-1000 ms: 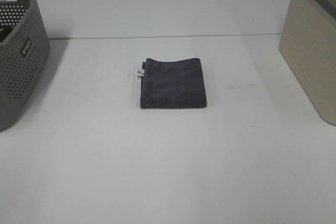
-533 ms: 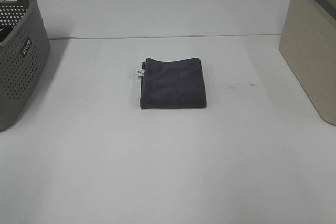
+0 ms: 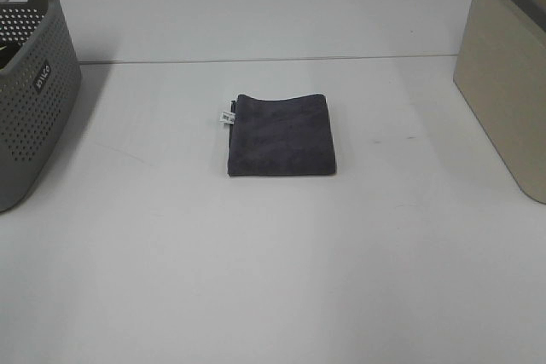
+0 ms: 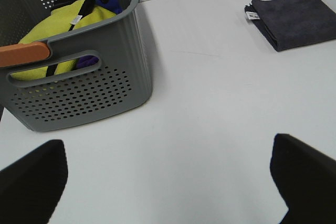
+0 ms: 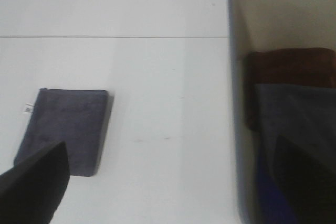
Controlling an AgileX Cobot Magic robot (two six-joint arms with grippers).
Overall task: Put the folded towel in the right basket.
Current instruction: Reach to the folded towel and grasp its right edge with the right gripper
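The folded dark grey towel (image 3: 280, 135) lies flat in the middle of the white table, a small white tag on its left edge. It also shows in the left wrist view (image 4: 294, 18) and in the right wrist view (image 5: 65, 132). The right basket (image 3: 503, 83) is beige and stands at the table's right edge; the right wrist view looks into it (image 5: 234, 87) and shows dark red and blue cloths inside. My left gripper (image 4: 168, 192) and right gripper (image 5: 173, 192) are open and empty, both well away from the towel and out of the high view.
A grey perforated basket (image 3: 34, 83) stands at the left edge; in the left wrist view (image 4: 79, 93) it holds yellow and purple cloths. A seam line (image 3: 273, 60) crosses the table behind the towel.
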